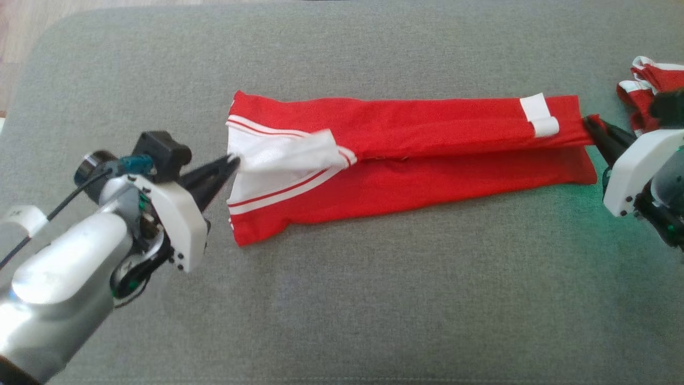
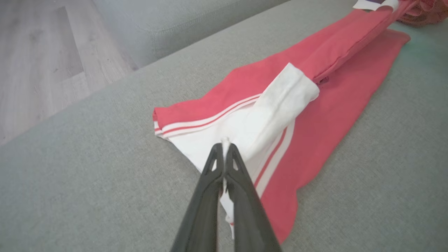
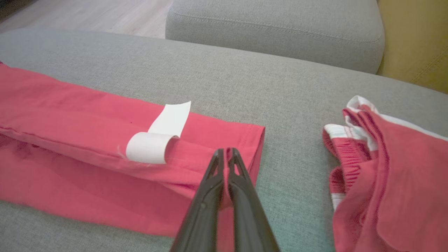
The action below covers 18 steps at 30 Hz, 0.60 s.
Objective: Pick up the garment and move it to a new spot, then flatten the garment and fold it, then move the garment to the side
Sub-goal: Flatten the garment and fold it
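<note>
- Your left gripper (image 1: 232,160) sits at the left of the head view. Its 2 dark fingers are pressed together on the edge of the white sleeve (image 1: 283,155), and in the left wrist view a small pinch of white cloth pokes out between the tips.
- The garment (image 1: 417,160) lies across the middle of the head view as a long red band, folded lengthwise. It runs from one gripper to the other on the grey cushion (image 1: 342,299).
- At its left end you see red-and-white stripes along the sleeve seams, with the sleeve's cuff flipped over toward the centre.
- The upper layer of the fold looks drawn straight between the 2 grippers. The lower layer shows below it along the band's bottom edge.
- Near the right end, a white tag (image 1: 539,117) curls over the top fold.
- Your right gripper (image 1: 589,122) reaches in from the right edge of the head view, fingers closed on the red hem. The right wrist view shows red cloth clamped between the tips.
- A smaller red garment (image 1: 649,80) with white trim lies bunched in the upper right corner of the head view, near the right gripper and apart from the garment.
- A wooden floor (image 2: 35,52) shows at the upper left of the left wrist view. A second cushion (image 3: 273,31) runs along the top of the right wrist view, with a yellow surface (image 3: 416,42) in its upper right corner.
</note>
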{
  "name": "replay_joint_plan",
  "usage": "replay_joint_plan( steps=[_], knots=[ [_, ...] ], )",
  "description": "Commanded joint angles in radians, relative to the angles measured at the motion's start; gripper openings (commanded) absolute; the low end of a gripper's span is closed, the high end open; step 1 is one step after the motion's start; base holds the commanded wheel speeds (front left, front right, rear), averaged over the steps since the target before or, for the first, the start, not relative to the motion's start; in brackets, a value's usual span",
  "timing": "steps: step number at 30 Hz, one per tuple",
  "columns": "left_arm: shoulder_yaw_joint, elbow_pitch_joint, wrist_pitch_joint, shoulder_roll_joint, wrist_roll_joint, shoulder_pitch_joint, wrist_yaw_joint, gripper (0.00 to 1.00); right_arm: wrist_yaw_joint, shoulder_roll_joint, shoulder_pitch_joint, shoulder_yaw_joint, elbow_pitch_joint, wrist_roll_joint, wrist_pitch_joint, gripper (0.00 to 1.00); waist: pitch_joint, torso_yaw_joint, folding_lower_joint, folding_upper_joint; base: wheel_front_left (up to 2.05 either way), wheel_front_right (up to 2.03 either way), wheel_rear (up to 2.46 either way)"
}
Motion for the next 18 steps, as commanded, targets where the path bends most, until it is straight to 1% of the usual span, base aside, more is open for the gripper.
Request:
replay_joint_plan(
  steps=[1,5,9,10,11,12,13,14,15,18],
  knots=[
    [0.045,-0.038,0.012,0.056,-0.011,-0.031,0.008,0.0,-0.001,-0.037,0.004,0.007,-0.025,0.007,0.003,0.0,0.001,-0.001,0.0,0.0,0.0,0.0,0.0],
    [0.03,-0.096,0.064,0.076,-0.038,0.001,0.015,0.0,-0.001,-0.043,-0.004,0.045,-0.025,0.001,0.014,0.0,0.007,-0.005,0.0,0.0,0.0,0.0,0.0],
    [0.024,-0.118,0.079,0.078,-0.049,0.015,0.023,0.0,-0.001,-0.04,-0.013,0.077,-0.014,-0.002,0.03,0.0,0.015,-0.013,0.0,0.0,0.0,0.0,0.0],
    [0.021,-0.12,0.083,0.078,-0.05,0.018,0.023,0.0,-0.001,-0.04,-0.018,0.081,-0.006,-0.007,0.027,0.09,0.016,-0.015,0.0,0.0,0.0,0.0,0.0],
    [0.018,-0.121,0.084,0.077,-0.051,0.021,0.023,0.05,-0.001,-0.039,-0.023,0.083,0.004,-0.012,0.026,1.0,0.016,-0.017,0.0,0.0,0.0,0.0,0.0],
    [0.014,-0.122,0.086,0.075,-0.053,0.024,0.021,0.46,-0.001,-0.034,-0.024,0.082,0.017,-0.008,0.03,1.0,0.014,-0.02,0.0,0.0,0.0,0.0,0.0],
    [0.012,-0.123,0.087,0.074,-0.057,0.028,0.017,0.81,-0.001,-0.026,-0.023,0.08,0.025,0.001,0.034,1.0,0.011,-0.023,0.0,0.0,0.0,0.0,0.0],
    [0.013,-0.122,0.085,0.074,-0.065,0.034,0.016,0.94,-0.001,-0.02,-0.023,0.081,0.031,0.01,0.039,1.0,0.006,-0.027,0.0,0.0,0.0,0.0,0.0],
    [0.015,-0.12,0.084,0.075,-0.074,0.039,0.017,1.0,-0.001,-0.018,-0.025,0.082,0.034,0.012,0.041,1.0,0.002,-0.03,0.0,0.0,0.0,0.0,0.0],
    [0.032,-0.108,0.064,0.085,-0.079,0.04,0.03,1.0,-0.001,-0.017,-0.036,0.072,0.044,0.019,0.024,1.0,-0.01,-0.041,0.0,0.0,0.0,0.0,0.0]
  ],
)
